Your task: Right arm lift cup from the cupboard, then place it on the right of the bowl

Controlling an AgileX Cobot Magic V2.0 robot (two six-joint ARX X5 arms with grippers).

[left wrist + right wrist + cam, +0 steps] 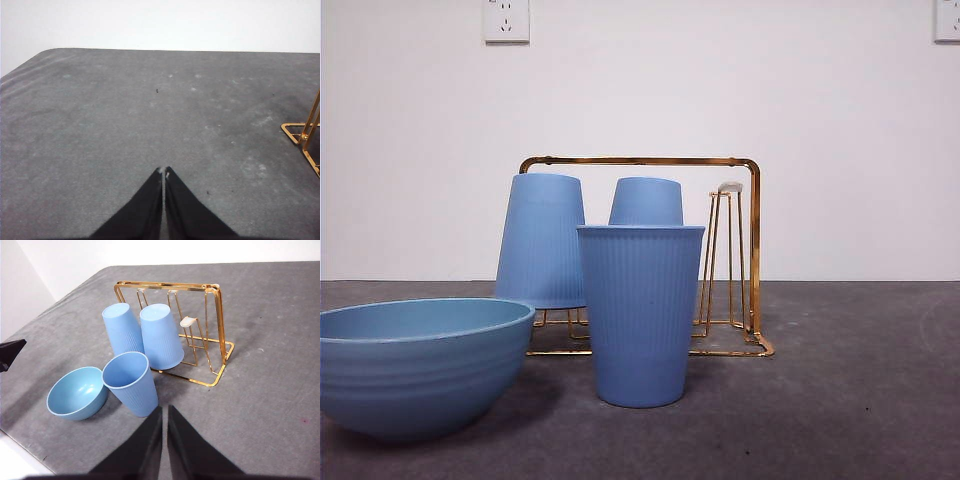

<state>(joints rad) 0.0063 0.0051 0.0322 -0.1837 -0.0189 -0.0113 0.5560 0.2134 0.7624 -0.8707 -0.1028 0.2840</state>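
While the right hand (164, 410) hangs above the desk (860, 400) with jaws pressed together, empty, the cup (640, 312) stands upright at the bowl's (415, 362) three o'clock, just beside it. At the cup's twelve o'clock, the cupboard (752, 250) carries two upturned cups (541, 240). The left hand (163, 172) is likewise closed and empty.
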